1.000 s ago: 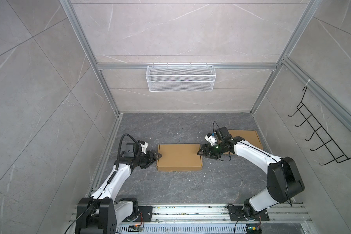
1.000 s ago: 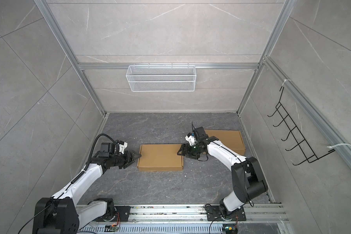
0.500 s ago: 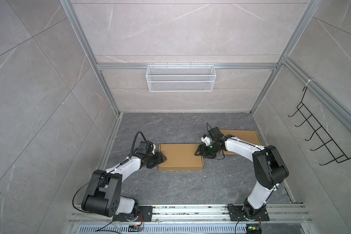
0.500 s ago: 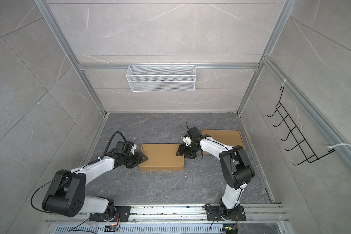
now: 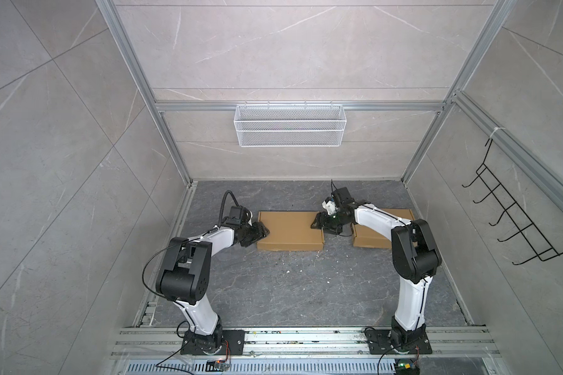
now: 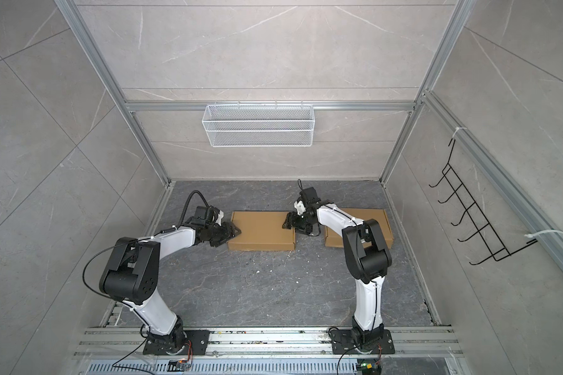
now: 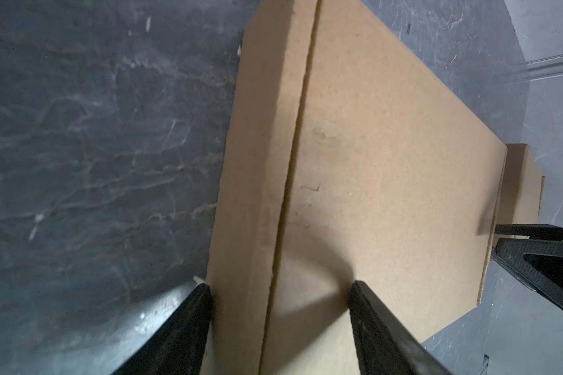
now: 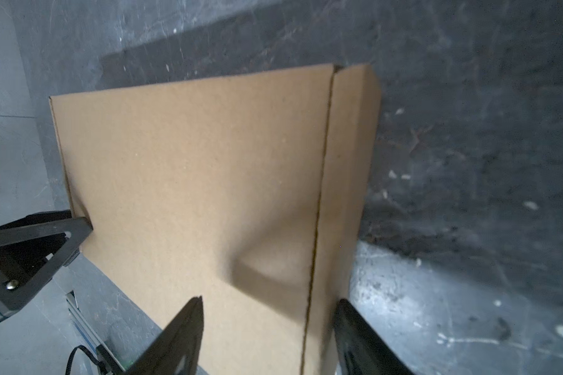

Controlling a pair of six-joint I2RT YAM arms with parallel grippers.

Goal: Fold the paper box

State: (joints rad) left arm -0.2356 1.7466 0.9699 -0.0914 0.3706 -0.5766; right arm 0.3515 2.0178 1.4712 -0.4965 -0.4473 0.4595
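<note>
The paper box (image 5: 290, 234) lies flat and closed on the tabletop (image 5: 290, 285), between the two pincers. The left pincer (image 5: 263, 234) and right pincer (image 5: 316, 224) are both partly open, pressed on its ends as they move it back. Then let go of both ends, gently, so nothing bends.

No legible text anywhere.

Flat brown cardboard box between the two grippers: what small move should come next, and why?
Probably let go of its ends and back away: the flat brown cardboard box lies closed, the left gripper and right gripper sit open at its short ends, having moved it back over the last second.
</note>
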